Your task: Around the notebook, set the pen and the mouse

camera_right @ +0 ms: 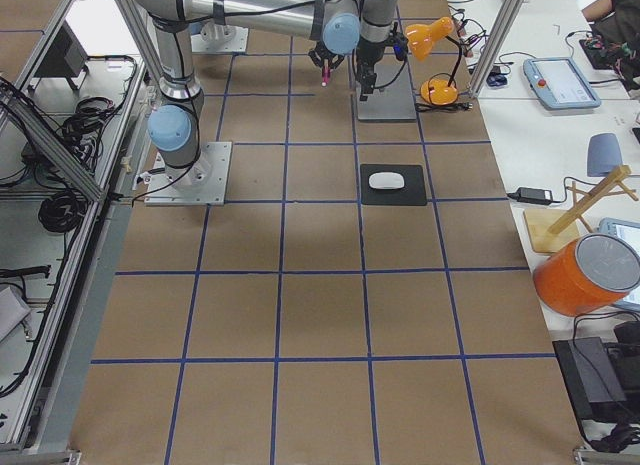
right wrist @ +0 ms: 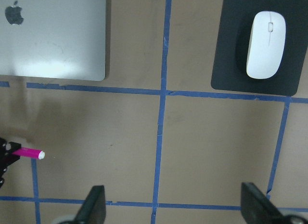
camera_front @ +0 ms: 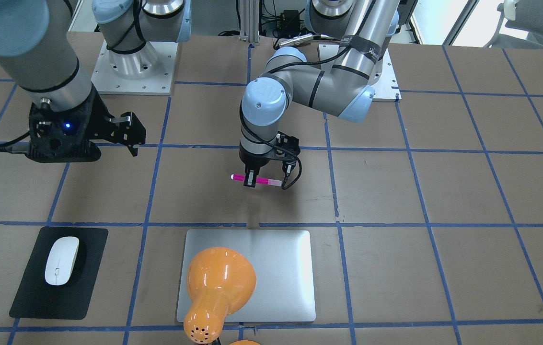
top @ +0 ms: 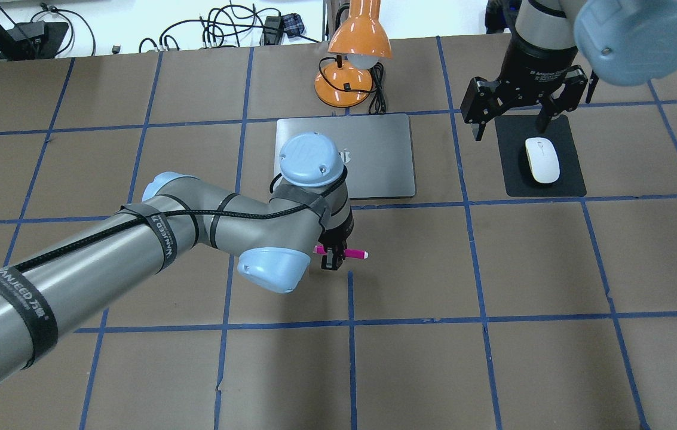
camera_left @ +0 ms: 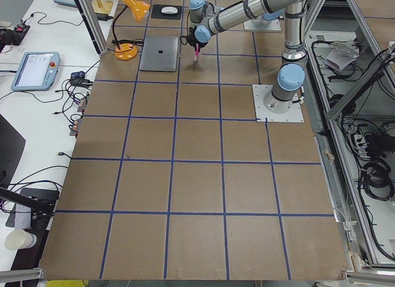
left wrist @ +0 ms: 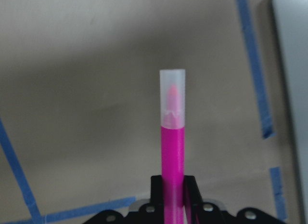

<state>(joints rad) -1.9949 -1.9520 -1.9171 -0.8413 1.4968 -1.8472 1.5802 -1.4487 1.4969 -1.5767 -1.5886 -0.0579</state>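
The magenta pen (camera_front: 264,180) (top: 355,254) (left wrist: 173,151) hangs level just above the table, and my left gripper (camera_front: 251,182) (top: 331,260) is shut on its middle. It is on the robot's side of the silver notebook (camera_front: 281,273) (top: 380,164) (right wrist: 53,41), about half a grid square away. The white mouse (camera_front: 62,261) (top: 542,159) (right wrist: 265,45) lies on a black mat (camera_front: 31,299) (top: 571,182). My right gripper (camera_front: 133,136) (top: 511,124) (right wrist: 175,209) hovers open above the table near the mat, holding nothing.
An orange desk lamp (camera_front: 218,282) (top: 355,57) stands at the notebook's far edge, its shade hanging over part of the notebook. Blue tape lines grid the brown table. Cables lie along the far side behind the lamp.
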